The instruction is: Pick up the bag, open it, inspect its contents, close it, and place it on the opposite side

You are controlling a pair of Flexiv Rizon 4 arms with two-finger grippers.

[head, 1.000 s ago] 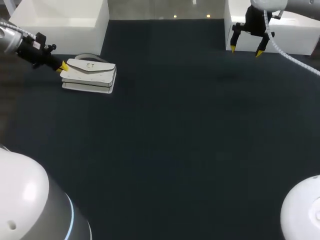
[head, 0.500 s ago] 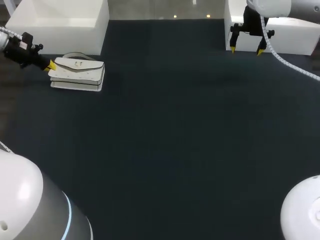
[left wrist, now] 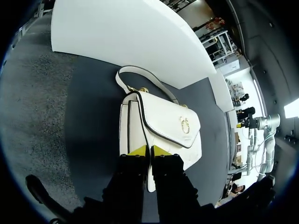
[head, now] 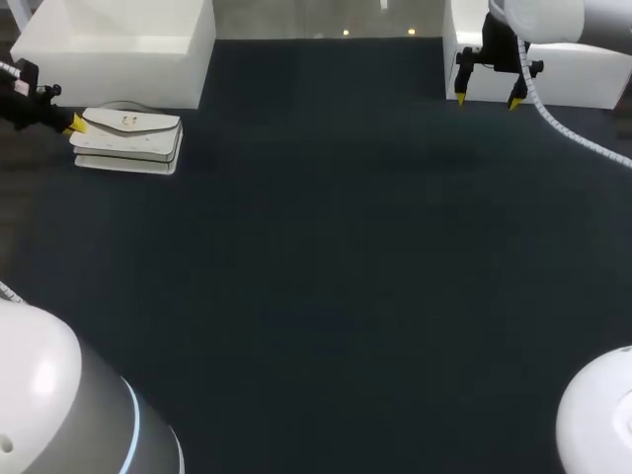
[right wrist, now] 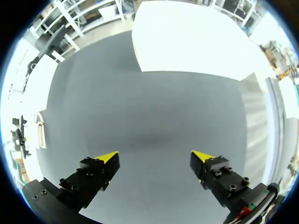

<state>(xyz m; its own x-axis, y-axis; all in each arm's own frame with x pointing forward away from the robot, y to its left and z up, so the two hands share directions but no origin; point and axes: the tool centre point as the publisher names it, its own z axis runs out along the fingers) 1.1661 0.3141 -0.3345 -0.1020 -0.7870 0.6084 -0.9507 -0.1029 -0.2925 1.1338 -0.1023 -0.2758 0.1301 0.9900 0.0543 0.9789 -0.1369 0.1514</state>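
One bag (head: 128, 141), two white boxes (head: 118, 44)

The closed flap of the white leather handbag (head: 128, 141) hides whatever is inside. In the left wrist view the black fingers of the left hand (left wrist: 149, 150) cover the bag's near edge where they pinch it. In the head view that hand's body runs off the side edge.

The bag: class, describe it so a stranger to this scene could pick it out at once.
At the far left corner of the dark table stands a big white box. The bag lies flat before it, its edge pinched by the left end effector. Unlike the plain box, it is small, with a flap, gold clasp and handle.
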